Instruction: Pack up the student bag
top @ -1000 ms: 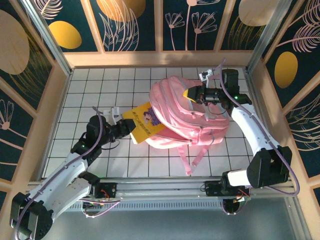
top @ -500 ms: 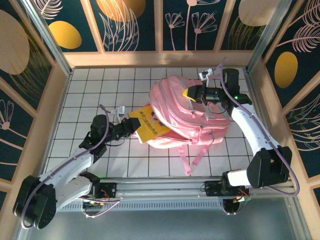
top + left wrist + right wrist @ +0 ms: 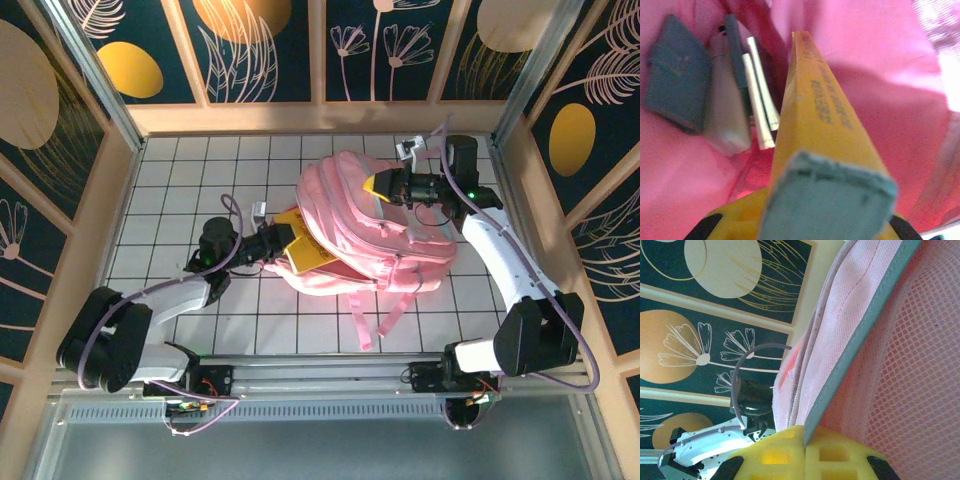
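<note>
Gripping book (image 3: 303, 253), left end effector (image 3: 279, 240); right end effector (image 3: 386, 185) pinches student bag (image 3: 372, 248).

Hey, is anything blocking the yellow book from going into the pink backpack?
Nothing visible does. The flat yellow book in the left tool points into the large pink fabric backpack, pink lining ahead. A dark grey flat item and pale sticks lie inside, left of it.

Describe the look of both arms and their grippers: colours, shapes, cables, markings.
Left arm and right arm match: white link shells, black joint housings with small green lights, a lilac cable looping along each. The left gripper and right gripper are black with bright yellow jaws; the right wrist view shows square pockets moulded into the yellow.
</note>
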Action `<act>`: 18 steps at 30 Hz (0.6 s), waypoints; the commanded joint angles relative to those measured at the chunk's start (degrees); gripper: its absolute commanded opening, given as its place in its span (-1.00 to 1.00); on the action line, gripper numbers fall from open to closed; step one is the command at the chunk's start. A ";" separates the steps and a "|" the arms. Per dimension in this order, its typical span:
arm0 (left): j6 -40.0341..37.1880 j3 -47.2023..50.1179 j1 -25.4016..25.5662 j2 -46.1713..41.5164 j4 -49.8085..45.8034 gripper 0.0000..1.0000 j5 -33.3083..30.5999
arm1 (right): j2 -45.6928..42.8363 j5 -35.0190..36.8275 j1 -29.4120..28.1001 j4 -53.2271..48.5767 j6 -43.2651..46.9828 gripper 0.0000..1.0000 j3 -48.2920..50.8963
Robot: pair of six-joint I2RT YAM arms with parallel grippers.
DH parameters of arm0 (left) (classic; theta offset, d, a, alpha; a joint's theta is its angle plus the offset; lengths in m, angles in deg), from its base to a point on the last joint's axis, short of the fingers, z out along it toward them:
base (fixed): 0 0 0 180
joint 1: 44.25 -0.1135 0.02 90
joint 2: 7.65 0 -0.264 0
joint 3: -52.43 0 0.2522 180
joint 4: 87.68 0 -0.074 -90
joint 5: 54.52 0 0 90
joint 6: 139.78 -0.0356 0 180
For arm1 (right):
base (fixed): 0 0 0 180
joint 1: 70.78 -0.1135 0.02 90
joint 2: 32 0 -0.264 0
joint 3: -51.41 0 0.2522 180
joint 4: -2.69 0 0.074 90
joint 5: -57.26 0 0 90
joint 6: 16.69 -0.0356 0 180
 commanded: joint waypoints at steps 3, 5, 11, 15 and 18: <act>0.85 -6.08 -0.25 0.57 8.93 -1.00 3.27 | -1.38 -5.24 -0.97 6.93 -0.49 -1.00 -3.06; 1.09 -7.57 0.43 2.11 9.11 -1.00 3.69 | -1.07 -5.15 -1.21 7.07 -0.64 -1.00 -3.24; 0.99 -14.08 5.28 8.69 9.38 -1.00 2.69 | 0.63 -4.36 -1.93 6.76 -0.73 -1.00 -4.00; 6.70 -14.95 7.44 14.30 19.51 -1.00 1.62 | 0.78 -3.66 -2.19 6.74 -0.69 -1.00 -4.59; 12.92 -14.67 8.12 18.58 29.13 -1.00 0.99 | 0.60 -3.91 -2.20 6.54 -0.69 -1.00 -5.04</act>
